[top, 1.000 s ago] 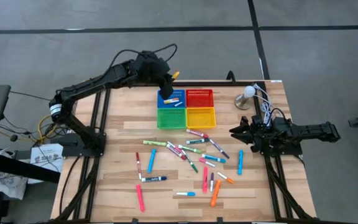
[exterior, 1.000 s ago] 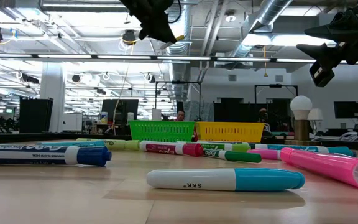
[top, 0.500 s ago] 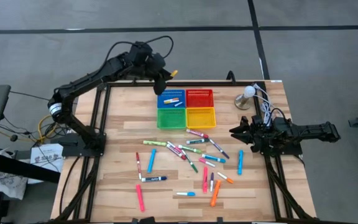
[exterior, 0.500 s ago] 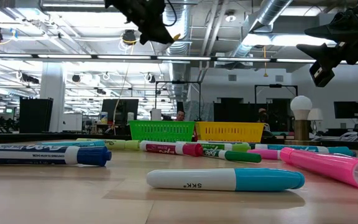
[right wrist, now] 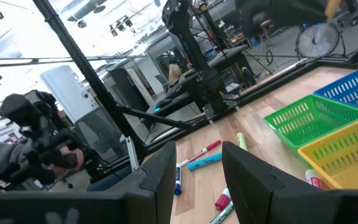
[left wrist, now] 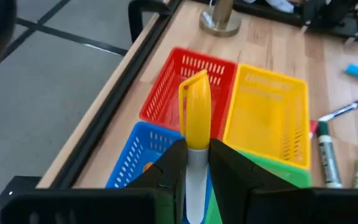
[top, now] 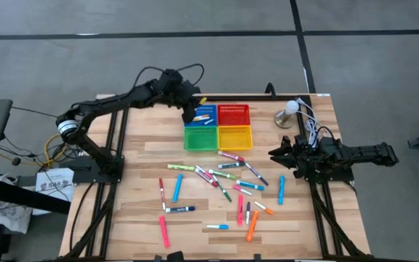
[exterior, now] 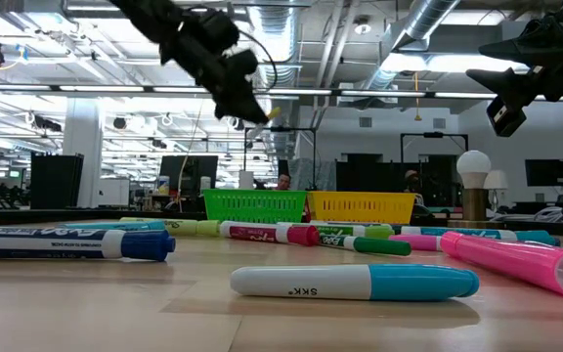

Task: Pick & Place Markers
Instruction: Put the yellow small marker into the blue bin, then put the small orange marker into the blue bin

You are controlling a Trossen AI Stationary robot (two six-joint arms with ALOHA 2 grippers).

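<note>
My left gripper hangs above the far left corner of the four baskets, over the blue basket, shut on a yellow-capped marker. The marker's yellow tip also shows in the low view. A few markers lie inside the blue basket. Many loose markers lie flat on the wooden table, nearer than the baskets. My right gripper waits at the table's right edge, level and open, with nothing between its fingers. My left gripper pinches the marker's white barrel between its two fingers, just behind the yellow cap. The fingers slant downward from the table's far left and lie along the marker. The marker is lifted clear, its capped end sticking out past the fingertips toward the red basket.
The red basket, green basket and yellow basket join the blue one in a square block at the table's far middle. A small lamp with a round white bulb stands at the far right.
My left gripper has come down from high above the table toward the blue basket, carrying the yellow-capped marker. It stays shut on the marker.
</note>
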